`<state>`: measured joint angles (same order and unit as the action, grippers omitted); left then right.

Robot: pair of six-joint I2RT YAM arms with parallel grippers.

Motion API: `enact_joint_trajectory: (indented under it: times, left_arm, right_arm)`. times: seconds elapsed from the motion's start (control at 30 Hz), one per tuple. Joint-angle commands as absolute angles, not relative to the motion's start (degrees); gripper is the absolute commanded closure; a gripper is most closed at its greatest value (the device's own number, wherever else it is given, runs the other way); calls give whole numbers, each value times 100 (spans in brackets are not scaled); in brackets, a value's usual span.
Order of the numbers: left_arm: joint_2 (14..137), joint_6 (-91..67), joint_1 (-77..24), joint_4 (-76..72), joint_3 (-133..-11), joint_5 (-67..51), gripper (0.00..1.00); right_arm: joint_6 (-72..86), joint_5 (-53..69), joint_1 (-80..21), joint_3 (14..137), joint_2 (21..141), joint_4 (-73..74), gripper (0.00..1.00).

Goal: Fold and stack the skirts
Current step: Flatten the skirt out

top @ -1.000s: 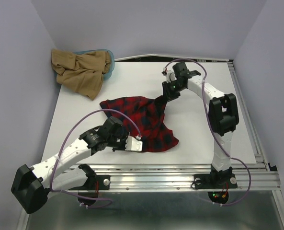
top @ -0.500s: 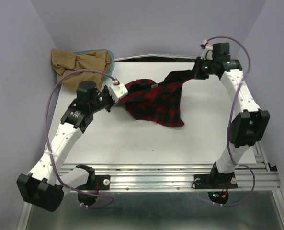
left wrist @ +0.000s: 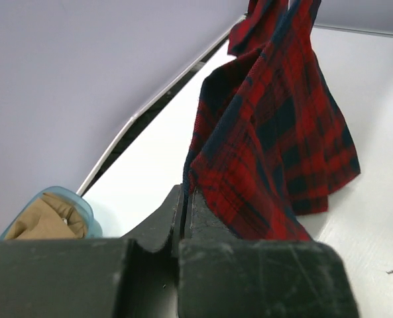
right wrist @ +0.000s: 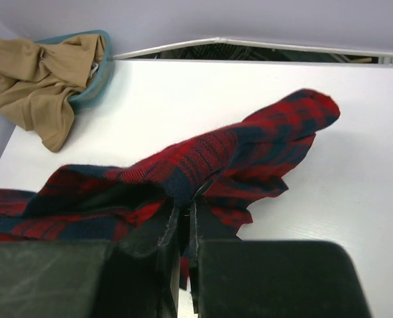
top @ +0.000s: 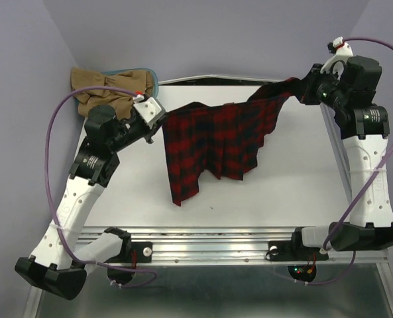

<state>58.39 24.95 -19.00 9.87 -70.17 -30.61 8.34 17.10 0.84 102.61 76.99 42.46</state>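
Red plaid skirt (top: 216, 136) spans my left end effector (top: 162, 118) and right end effector (top: 301, 88), both clenched on top edge; long axis left-right.

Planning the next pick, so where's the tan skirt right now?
In the top view, the tan skirt lies bunched in the far left corner of the table, spilling out of the teal tub, just beyond the left gripper.

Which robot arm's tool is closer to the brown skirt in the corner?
Left. The left tool is just beside the tan-brown skirt, gripping the plaid skirt. The right tool is across the table, near the far right corner.
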Motion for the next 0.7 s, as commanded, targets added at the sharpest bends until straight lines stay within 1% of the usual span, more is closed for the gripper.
enact_joint_trajectory:
  times: [0.0, 0.1, 0.2, 0.3, 0.33, 0.37, 0.43, 0.47, 0.5, 0.53, 0.57, 0.63, 0.67]
  left_arm:
    - [5221, 2611, -1521, 1073, -6645, -1995, 100]
    - [5466, 2374, -1521, 783, -6530, -1987, 100]
    - [6045, 2277, -1521, 372, -6609, -2013, 100]
    - [6845, 2250, -1521, -269, -6968, -1917, 100]
    - [7317, 2215, -1521, -420, -7118, -1751, 100]
    - [7582, 2206, -1503, -657, -7511, -1662, 100]
    - [8092, 2128, -1442, -790, -8013, -1547, 100]
    - [8573, 2066, -1372, -843, -8590, -1590, 100]
    - [8796, 1909, -1232, -948, -8918, -1687, 100]
    - [9189, 1820, -1170, -1010, -9208, -1740, 100]
    - [9367, 1750, -1099, -1133, -9794, -1766, 100]
    - [9675, 1688, -985, -1230, -10377, -1758, 100]
    - [9929, 1705, -958, -1283, -10902, -1767, 100]
  right_arm:
    - [281, -334, 624, 9941, 7716, 3639, 99]
    - [448, -290, 624, 10019, 8006, 3639, 99]
    - [597, -159, 624, 10273, 8638, 3560, 99]
    - [694, -88, 624, 11089, 9525, 3516, 99]
    - [694, -79, 624, 11710, 9780, 3524, 99]
    - [738, -53, 624, 12038, 10269, 3542, 99]
    - [747, -61, 624, 12706, 10721, 3533, 99]
    - [773, -53, 624, 13040, 10931, 3525, 99]
    - [773, -61, 624, 13722, 11316, 3516, 99]
    - [773, -122, 624, 14068, 11477, 3455, 99]
    - [791, -314, 624, 14602, 11609, 3393, 99]
    - [826, -483, 624, 14818, 11725, 3148, 99]
    - [931, -588, 624, 14618, 11516, 2720, 99]
